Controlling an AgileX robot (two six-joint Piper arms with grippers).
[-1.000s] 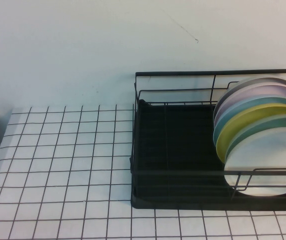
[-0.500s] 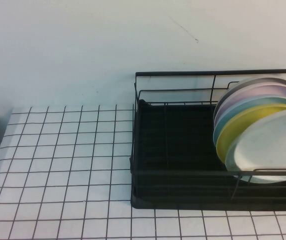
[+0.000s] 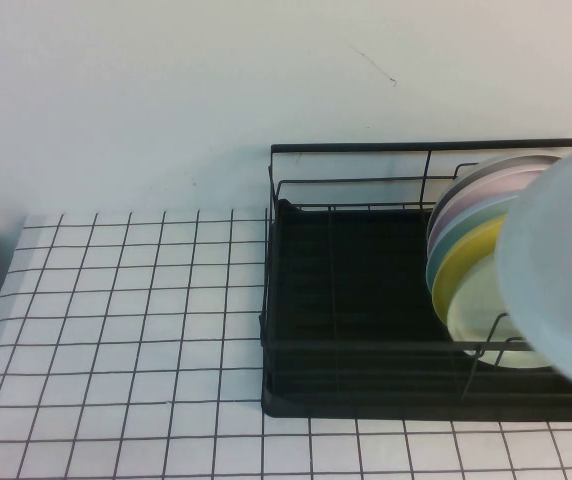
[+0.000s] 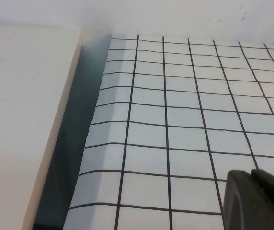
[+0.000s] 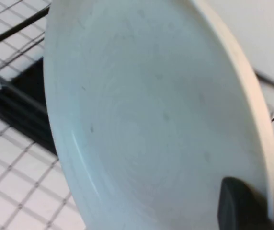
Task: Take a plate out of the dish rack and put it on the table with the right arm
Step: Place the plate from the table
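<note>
Whitish plate [image 3: 556, 270] sits clamped edge-on in your right gripper [image 5: 252, 203], above the rack [image 3: 366, 390]; table [image 3: 116, 330] lies leftward; left gripper [image 4: 256, 201] parked, state unclear.

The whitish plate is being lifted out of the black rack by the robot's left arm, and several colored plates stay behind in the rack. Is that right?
Not quite: it is the right arm. The right wrist view shows the right gripper clamped on the plate; the left gripper sits over the bare table. In the high view the plate is above the dish rack, with colored plates remaining inside.
</note>
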